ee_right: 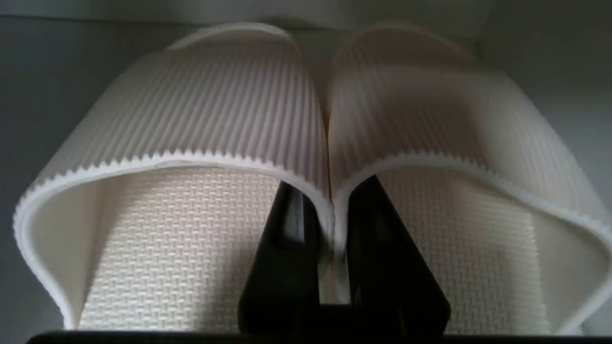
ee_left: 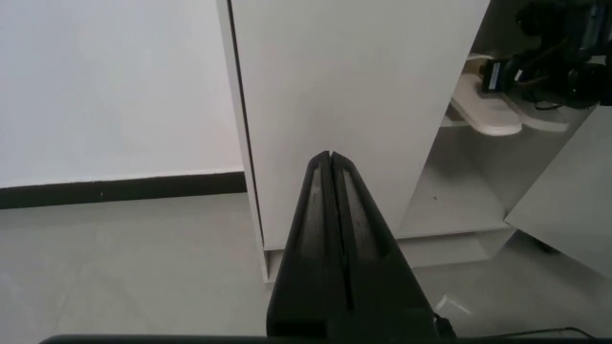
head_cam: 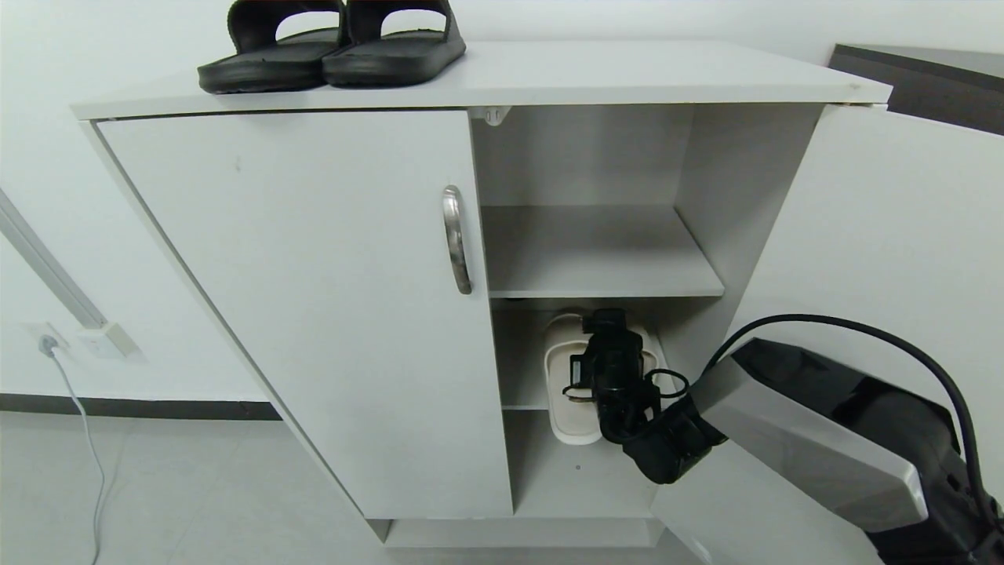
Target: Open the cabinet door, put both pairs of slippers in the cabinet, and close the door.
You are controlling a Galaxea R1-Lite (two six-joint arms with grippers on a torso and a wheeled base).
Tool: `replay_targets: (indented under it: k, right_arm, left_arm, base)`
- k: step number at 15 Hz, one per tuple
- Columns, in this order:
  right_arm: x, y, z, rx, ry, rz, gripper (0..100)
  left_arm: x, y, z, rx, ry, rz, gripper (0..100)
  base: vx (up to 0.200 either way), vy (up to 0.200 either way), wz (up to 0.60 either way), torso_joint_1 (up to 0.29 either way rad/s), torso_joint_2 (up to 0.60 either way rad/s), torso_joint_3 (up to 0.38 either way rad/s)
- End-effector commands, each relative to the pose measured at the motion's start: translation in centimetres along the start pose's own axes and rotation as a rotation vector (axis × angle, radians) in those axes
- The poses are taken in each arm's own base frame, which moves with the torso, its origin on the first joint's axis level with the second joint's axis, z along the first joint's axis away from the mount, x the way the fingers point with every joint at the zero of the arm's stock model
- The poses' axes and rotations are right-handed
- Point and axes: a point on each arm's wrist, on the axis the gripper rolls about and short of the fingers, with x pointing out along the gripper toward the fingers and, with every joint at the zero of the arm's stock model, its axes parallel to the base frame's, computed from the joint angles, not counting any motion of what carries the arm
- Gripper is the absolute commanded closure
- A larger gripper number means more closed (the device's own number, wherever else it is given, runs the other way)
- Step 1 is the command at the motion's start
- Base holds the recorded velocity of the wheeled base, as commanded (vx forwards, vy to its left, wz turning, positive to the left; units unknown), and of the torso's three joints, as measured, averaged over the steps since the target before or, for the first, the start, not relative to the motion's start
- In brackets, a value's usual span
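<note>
White slippers [head_cam: 563, 392]: where are they? asks the first speaker.

On the lower shelf [head_cam: 524, 369] inside the cabinet [head_cam: 549, 74], side by side, their near ends jutting past the shelf's front edge, the second replies. The right door [head_cam: 886, 235] is wide open. The left door [head_cam: 314, 298] is closed, its metal handle [head_cam: 456, 239] upright by the inner edge. The black slippers [head_cam: 329, 51] sit as a pair on the cabinet's top, toward its left end.

And the arms?

The right arm [head_cam: 808, 439] comes in from the lower right and extends into the opening, its wrist level with the lower shelf. The right pincer [head_cam: 602, 326] is clenched on the white slippers. Its own wrist camera gives what the head camera cannot: two dark fingers [ee_right: 287, 263] pinching the touching inner walls of both ribbed straps together. The left pincer [ee_left: 331, 182] hangs low before the closed left door, above the grey floor [ee_left: 124, 258], its fingers pressed together with nothing between them. That wrist camera also catches the white slippers from the side, past the door's edge.
</note>
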Motion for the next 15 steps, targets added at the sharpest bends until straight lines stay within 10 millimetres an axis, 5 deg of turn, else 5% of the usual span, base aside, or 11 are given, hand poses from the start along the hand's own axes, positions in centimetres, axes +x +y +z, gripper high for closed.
replay_targets:
  k: [1, 15]
  right_arm:
    - [1.3, 0.0, -0.1, 0.008, -0.006, 0.005, 100]
    - [4.9, 0.6, -0.4, -0.002, 0.000, -0.021, 100]
  left_arm:
    - [0.0, 0.0, 0.0, 0.000, 0.001, 0.000, 100]
    - [0.0, 0.0, 0.0, 0.000, 0.001, 0.000, 100]
  base:
    - [0.000, 0.000, 0.00, 0.000, 0.00, 0.000]
    - [0.000, 0.000, 0.00, 0.000, 0.00, 0.000]
